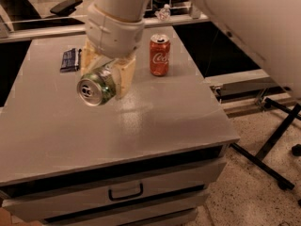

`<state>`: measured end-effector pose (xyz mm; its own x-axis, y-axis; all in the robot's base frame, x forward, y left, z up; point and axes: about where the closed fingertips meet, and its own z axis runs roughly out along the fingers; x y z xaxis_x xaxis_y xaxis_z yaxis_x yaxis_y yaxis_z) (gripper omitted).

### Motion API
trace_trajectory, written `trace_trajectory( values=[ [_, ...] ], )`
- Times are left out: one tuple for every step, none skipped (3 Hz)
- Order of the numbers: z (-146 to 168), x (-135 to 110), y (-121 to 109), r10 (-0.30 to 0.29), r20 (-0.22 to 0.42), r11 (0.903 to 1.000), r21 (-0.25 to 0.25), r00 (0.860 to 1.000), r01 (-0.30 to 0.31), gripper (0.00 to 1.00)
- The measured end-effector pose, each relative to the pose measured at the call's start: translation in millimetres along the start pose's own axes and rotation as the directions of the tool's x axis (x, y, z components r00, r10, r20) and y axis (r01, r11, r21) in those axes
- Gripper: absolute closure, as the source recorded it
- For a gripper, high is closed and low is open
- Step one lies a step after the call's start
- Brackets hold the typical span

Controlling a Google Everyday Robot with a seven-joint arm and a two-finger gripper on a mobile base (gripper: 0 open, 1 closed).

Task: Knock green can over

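The green can (pixel 97 87) lies tilted on its side in the air, its silver top with pull tab facing the camera. My gripper (pixel 109 74) is shut on the green can, with cream fingers (pixel 123 74) on either side of it. It holds the can well above the grey table top (pixel 155 121), left of centre. The white arm comes down from the top of the view.
A red Coca-Cola can (pixel 160 54) stands upright to the right of my gripper. A dark blue packet (pixel 69 60) lies at the table's back left. The table has a drawer (pixel 126 191) in front. A black stand leg (pixel 273 145) is on the floor at right.
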<state>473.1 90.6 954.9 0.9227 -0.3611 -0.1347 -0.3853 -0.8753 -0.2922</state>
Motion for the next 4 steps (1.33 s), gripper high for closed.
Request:
trace_trajectory(
  values=[
    [8,-10,-4,-0.048,-0.019,0.996,-0.077,0.999,0.046,1.0],
    [19,-9,-6,-0.068,-0.077,0.9918,-0.113,0.995,0.059,1.0],
    [32,1,-4,-0.084,-0.12,0.9864,-0.15,0.989,0.066,1.0],
    [47,17,3,-0.086,-0.142,0.98,-0.19,0.986,0.058,1.0]
  ],
)
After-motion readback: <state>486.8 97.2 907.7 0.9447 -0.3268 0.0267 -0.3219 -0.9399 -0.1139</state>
